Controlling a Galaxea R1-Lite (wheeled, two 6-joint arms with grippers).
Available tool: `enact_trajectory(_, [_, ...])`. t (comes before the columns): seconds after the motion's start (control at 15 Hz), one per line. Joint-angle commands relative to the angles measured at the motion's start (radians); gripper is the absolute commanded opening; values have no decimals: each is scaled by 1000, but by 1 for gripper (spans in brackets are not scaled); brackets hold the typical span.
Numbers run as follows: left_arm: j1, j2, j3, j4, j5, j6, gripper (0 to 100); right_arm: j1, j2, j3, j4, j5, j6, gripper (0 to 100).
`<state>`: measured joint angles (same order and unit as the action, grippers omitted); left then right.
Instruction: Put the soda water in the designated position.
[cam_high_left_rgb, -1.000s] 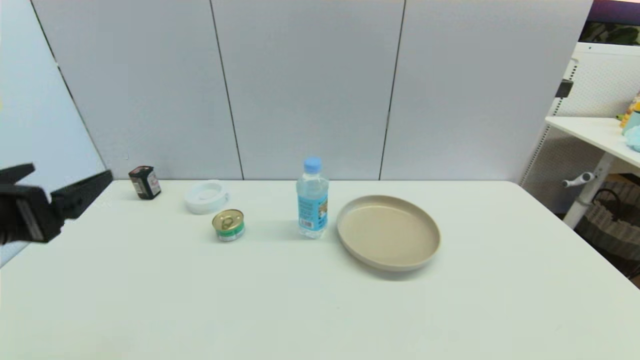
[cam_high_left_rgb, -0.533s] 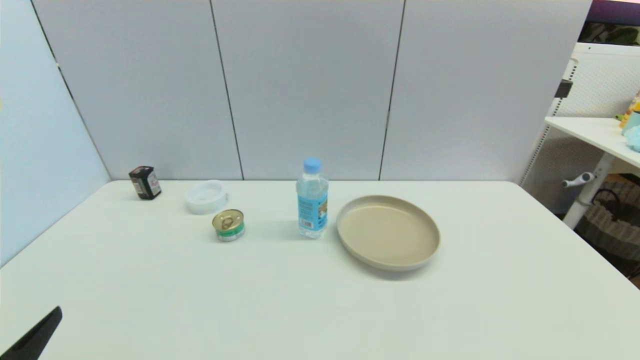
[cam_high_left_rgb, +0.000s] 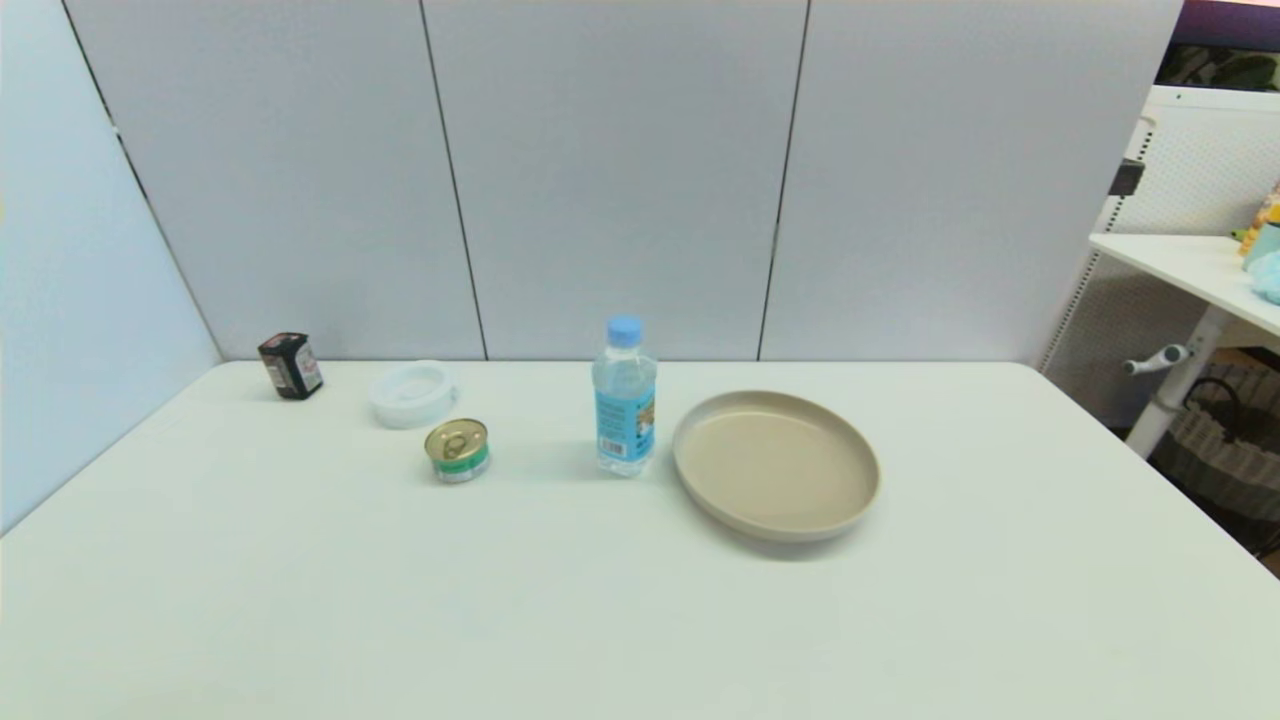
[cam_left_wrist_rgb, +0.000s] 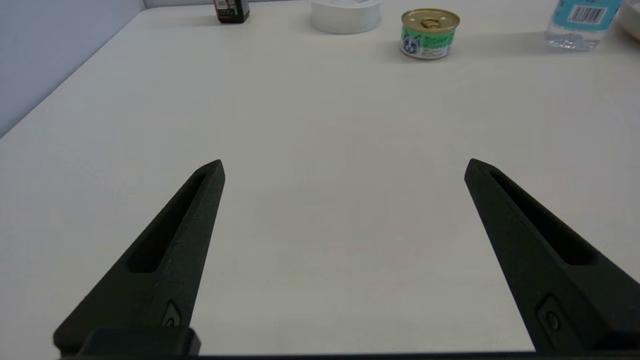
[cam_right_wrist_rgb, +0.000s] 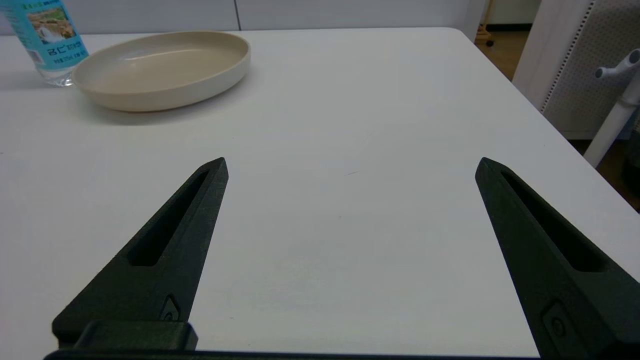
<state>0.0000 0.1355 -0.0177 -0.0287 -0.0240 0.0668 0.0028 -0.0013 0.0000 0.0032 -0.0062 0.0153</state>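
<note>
Head cam looked forward-down over the whole surface (cam_high_left_rgb: 640, 620). Both wrist cams sat low near its front, facing the far wall; each shared the soda water (cam_high_left_rgb: 625, 400) with head.

Bright, even – soft shadows, slight blur
</note>
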Motion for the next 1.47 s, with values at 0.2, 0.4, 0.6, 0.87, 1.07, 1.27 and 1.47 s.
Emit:
enact_trajectory(0.2, [9, -136, 16, 32, 9, -30, 100, 0, 1, 2, 0, 0, 0, 100])
enact_trajectory(0.4, [9, -136, 19, 21, 9, -15, 100, 0, 1, 2, 0, 0, 0, 100])
enact_trajectory(0.6, [9, -136, 19, 15, 3, 57, 100, 2, 1, 2, 0, 0, 0, 100])
enact_trajectory(0.87, [8, -137, 18, 16, 3, 77, 100, 0, 1, 2, 0, 0, 0, 100])
enact_trajectory(1.07, [8, -137, 19, 16, 3, 57, 100, 0, 1, 2, 0, 0, 0, 100])
enact_trajectory(1.27, [8, -137, 19, 24, 9, -24, 100, 0, 1, 2, 0, 0, 0, 100])
enact_trajectory(1.47, [8, -137, 19, 27, 9, -41, 100, 2, 1, 2, 0, 0, 0, 100])
